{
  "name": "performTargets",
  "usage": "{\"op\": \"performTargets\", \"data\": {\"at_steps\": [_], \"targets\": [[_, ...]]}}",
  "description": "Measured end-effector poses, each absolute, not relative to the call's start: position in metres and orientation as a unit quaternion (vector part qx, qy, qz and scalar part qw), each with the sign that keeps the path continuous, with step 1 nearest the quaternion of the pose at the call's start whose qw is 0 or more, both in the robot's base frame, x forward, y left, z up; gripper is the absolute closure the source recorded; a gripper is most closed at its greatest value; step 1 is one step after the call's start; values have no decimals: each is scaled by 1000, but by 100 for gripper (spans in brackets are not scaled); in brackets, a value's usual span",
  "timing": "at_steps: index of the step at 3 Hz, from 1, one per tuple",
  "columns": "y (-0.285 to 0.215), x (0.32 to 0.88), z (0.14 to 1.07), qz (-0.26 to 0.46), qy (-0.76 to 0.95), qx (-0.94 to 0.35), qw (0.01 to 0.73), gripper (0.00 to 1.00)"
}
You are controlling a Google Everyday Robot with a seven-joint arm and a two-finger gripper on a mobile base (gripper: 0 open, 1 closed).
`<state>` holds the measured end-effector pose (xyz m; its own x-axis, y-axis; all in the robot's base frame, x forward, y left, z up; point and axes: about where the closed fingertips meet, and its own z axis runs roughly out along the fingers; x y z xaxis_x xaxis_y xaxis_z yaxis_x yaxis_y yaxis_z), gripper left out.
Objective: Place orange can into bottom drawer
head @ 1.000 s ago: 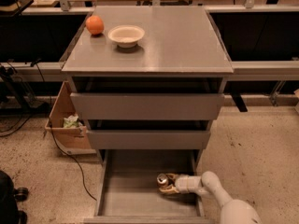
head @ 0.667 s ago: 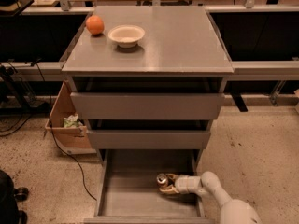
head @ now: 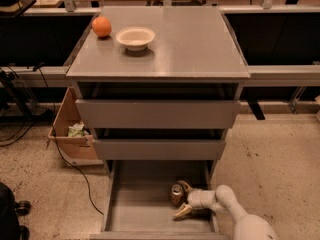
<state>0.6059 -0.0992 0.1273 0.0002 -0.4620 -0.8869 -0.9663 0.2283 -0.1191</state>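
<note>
The orange can [head: 176, 194] stands upright on the floor of the pulled-out bottom drawer [head: 140, 204], near its right side. My gripper [head: 183, 199] reaches into the drawer from the right on a white arm [head: 235, 211]. Its fingers are spread apart. The far finger [head: 185, 186] is just behind the can and the near finger [head: 181, 212] is clear of it in front. The can rests on the drawer floor by itself.
An orange fruit [head: 101, 26] and a white bowl [head: 135, 37] sit on the cabinet top [head: 190, 44]. The two upper drawers [head: 157, 113] are slightly open above the arm. A cardboard box [head: 72, 129] and a cable lie on the floor to the left.
The fingers, which were close around the can, have spread apart and let it go. The can stays in the same spot in the drawer.
</note>
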Motion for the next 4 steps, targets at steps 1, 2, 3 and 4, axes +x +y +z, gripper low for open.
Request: {"op": "performTargets", "data": {"at_steps": [1, 2, 3, 4], "targets": [[-108, 601, 139, 282, 644, -555, 444, 0], [-147, 593, 189, 249, 642, -563, 458, 0], [-186, 581, 247, 206, 639, -573, 470, 0], [-208, 559, 303, 181, 631, -587, 474, 0]]}}
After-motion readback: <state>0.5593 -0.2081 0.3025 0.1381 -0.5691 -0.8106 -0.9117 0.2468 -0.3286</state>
